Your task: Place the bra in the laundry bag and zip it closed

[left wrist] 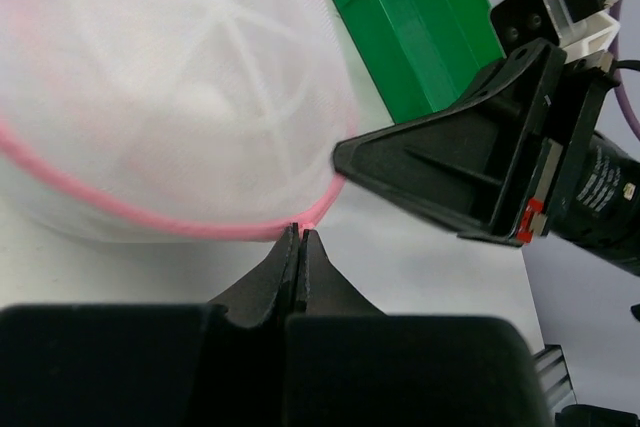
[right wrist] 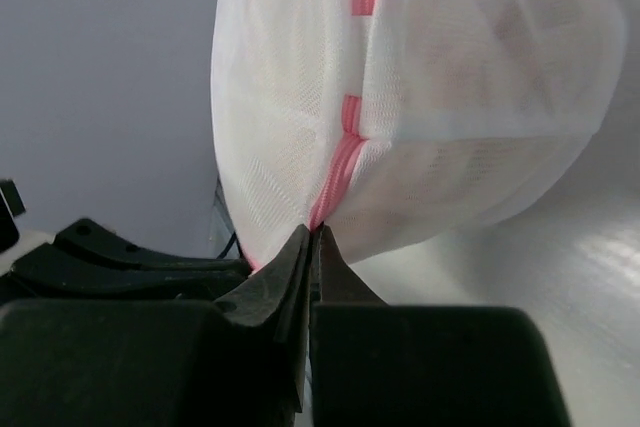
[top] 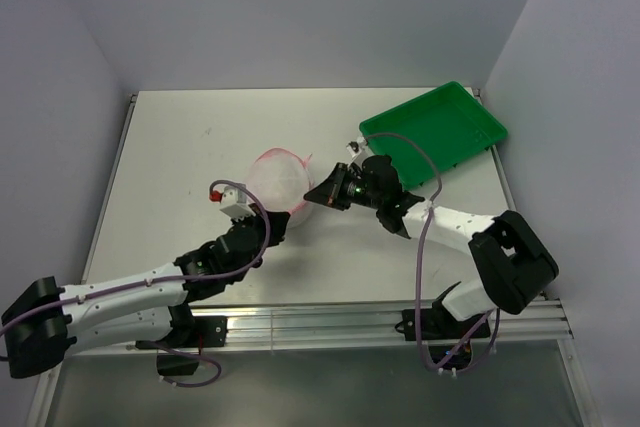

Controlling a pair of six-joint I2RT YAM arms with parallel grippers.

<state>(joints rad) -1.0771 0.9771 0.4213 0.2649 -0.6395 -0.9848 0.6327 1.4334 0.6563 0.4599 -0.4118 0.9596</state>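
Note:
The laundry bag (top: 278,179), a rounded white mesh pouch with a pink zipper rim, sits at the table's middle. It fills the left wrist view (left wrist: 170,97) and the right wrist view (right wrist: 450,77). The bra is not clearly visible; only a pale shape shows through the mesh. My left gripper (top: 266,215) is at the bag's near side, shut on the pink rim (left wrist: 299,232). My right gripper (top: 312,194) is at the bag's right side, shut on the pink zipper seam (right wrist: 315,232). Its black fingers (left wrist: 420,162) show in the left wrist view.
A green plastic tray (top: 440,127) stands at the back right, close behind the right arm, and shows in the left wrist view (left wrist: 420,17). Walls close in the table at the back and on both sides.

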